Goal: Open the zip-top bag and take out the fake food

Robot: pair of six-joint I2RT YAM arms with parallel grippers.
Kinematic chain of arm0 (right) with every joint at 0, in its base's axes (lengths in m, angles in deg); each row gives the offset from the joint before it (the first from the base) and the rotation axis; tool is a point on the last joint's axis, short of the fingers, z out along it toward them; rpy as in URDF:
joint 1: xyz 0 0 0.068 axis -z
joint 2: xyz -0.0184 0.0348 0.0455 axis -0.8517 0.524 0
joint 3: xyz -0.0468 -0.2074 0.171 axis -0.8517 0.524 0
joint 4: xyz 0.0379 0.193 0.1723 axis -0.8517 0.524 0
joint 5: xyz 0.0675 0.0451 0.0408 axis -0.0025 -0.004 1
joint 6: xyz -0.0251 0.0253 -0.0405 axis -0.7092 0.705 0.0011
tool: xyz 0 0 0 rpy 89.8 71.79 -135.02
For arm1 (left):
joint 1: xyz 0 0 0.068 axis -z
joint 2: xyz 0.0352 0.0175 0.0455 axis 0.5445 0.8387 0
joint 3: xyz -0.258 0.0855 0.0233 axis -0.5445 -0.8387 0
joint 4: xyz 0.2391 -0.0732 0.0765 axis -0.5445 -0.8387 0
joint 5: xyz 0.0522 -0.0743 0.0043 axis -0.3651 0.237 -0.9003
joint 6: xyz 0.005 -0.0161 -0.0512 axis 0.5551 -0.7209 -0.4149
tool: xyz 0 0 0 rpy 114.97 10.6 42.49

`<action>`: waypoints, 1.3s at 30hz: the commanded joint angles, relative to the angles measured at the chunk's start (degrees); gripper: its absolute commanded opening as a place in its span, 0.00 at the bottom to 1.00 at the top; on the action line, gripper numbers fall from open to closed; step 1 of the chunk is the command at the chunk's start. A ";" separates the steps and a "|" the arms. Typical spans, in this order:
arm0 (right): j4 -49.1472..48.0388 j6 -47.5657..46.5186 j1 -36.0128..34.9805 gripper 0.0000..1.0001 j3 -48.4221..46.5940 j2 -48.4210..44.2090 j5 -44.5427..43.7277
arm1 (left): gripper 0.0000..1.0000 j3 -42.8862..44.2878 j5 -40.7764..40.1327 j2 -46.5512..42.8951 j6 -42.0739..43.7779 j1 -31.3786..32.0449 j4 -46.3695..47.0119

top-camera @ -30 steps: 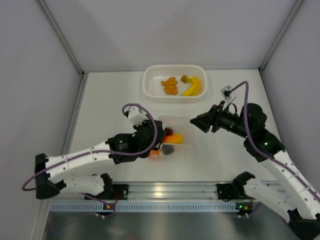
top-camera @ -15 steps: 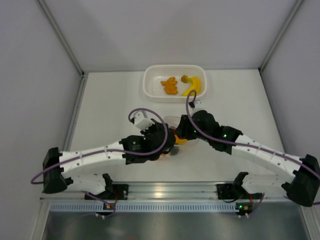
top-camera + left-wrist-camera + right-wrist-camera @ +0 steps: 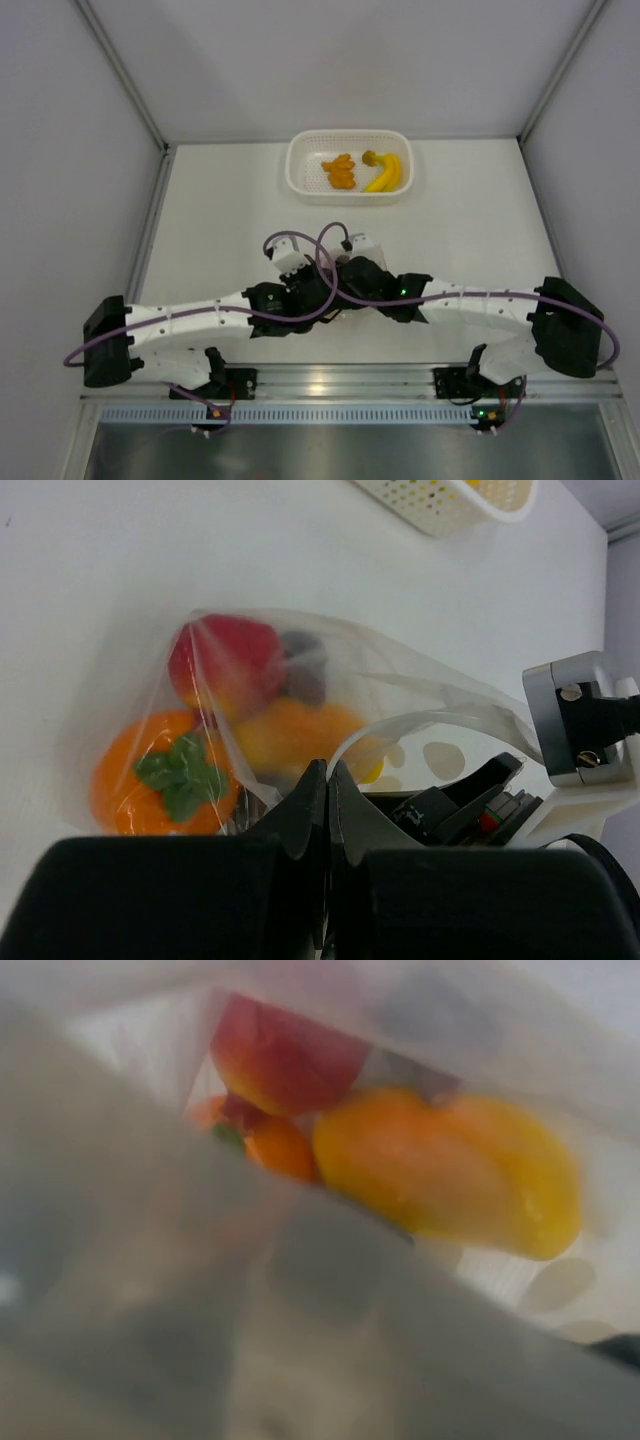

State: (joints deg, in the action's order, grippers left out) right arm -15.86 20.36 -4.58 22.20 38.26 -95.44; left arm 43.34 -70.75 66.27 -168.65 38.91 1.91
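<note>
Where the two arms meet, just toward 6 o'clock of the centre of the table (image 3: 220,220), the zip-top bag (image 3: 380,680) is held partly raised, almost wholly covered in the overhead view.

Left gripper (image 3: 327,777): fingers pressed together, pinching the bag's near rim.

Right gripper (image 3: 345,278): at the bag's mouth, at 3 o'clock of the left one and close against it. Its own camera looks through blurred film at close range. Its fingers are partly open.

Fake food (image 3: 450,1170) inside the bag, by the left wrist view:
- Round orange (image 3: 165,777) with a green leaf, at 8 o'clock.
- Red fruit (image 3: 225,658), at 11 o'clock.
- Dark purple piece (image 3: 305,670), just beside the red fruit at 12 o'clock.
- Yellow-orange piece (image 3: 295,735), at centre.

White basket (image 3: 300,182): stands at 12 o'clock of the table, well apart from the bag. It holds a banana (image 3: 386,173) toward its 3 o'clock side and orange bits (image 3: 340,171) near its centre.
</note>
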 commanded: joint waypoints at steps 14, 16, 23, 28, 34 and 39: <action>-10.82 4.06 -3.38 0.63 8.03 3.98 -4.44 | 0.00 -4.66 2.70 -2.51 -0.71 3.16 1.78; -9.59 4.41 -3.55 0.65 7.32 5.21 -4.61 | 0.00 -4.39 3.05 -2.07 -0.10 3.16 1.78; -7.39 5.91 -5.31 0.58 7.84 5.75 -6.28 | 0.00 -5.53 1.56 -3.82 0.70 3.16 1.69; -4.93 4.86 -6.71 0.43 7.06 0.48 -8.65 | 0.00 -6.33 0.06 -5.23 1.57 3.16 1.60; -2.74 2.66 -7.77 0.43 5.74 -8.66 -10.15 | 0.00 -6.59 -0.47 -5.76 1.84 3.16 1.60; 0.25 -0.50 -7.77 0.43 3.10 -14.28 -10.68 | 0.00 -5.89 -0.73 -5.24 2.19 3.07 1.69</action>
State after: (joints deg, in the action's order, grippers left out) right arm -17.74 22.55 -11.29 28.80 27.38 -104.14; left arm 37.11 -69.55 61.81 -167.47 41.86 2.33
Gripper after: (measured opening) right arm 0.535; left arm 0.023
